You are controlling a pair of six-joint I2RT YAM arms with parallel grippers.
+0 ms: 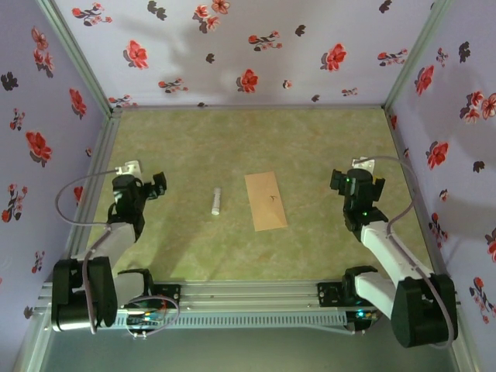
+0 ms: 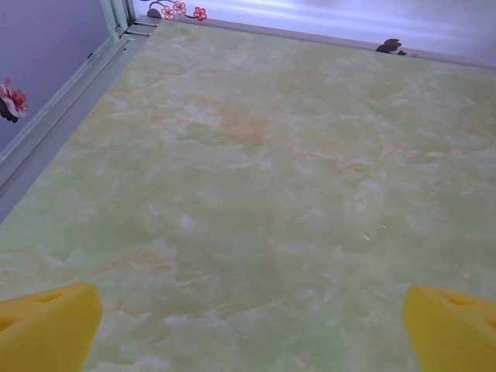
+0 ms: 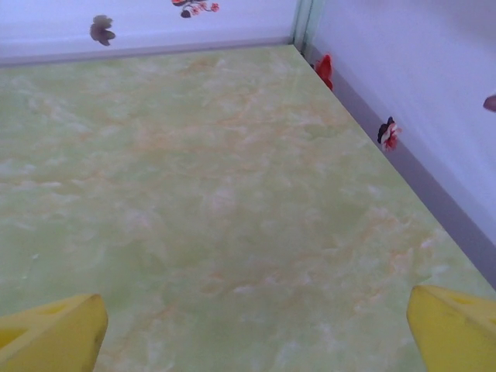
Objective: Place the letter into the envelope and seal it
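Note:
The tan envelope [image 1: 266,201] lies flat near the middle of the green table, long side running away from me, with a tiny dark mark on its face. The letter is out of view. My left gripper [image 1: 142,182] hovers at the table's left side, well left of the envelope. My right gripper [image 1: 356,180] hovers at the right side, well right of it. In the left wrist view the left gripper [image 2: 252,333] is open, with bare table between its yellow fingertips [image 2: 48,325]. The right gripper [image 3: 256,333] is likewise open, its yellow fingertips [image 3: 53,333] wide apart over bare table.
A small white cylinder stick [image 1: 216,201] lies just left of the envelope. Floral walls [image 1: 248,46] close in the table at the back and both sides. The arm bases and a metal rail [image 1: 248,298] line the near edge.

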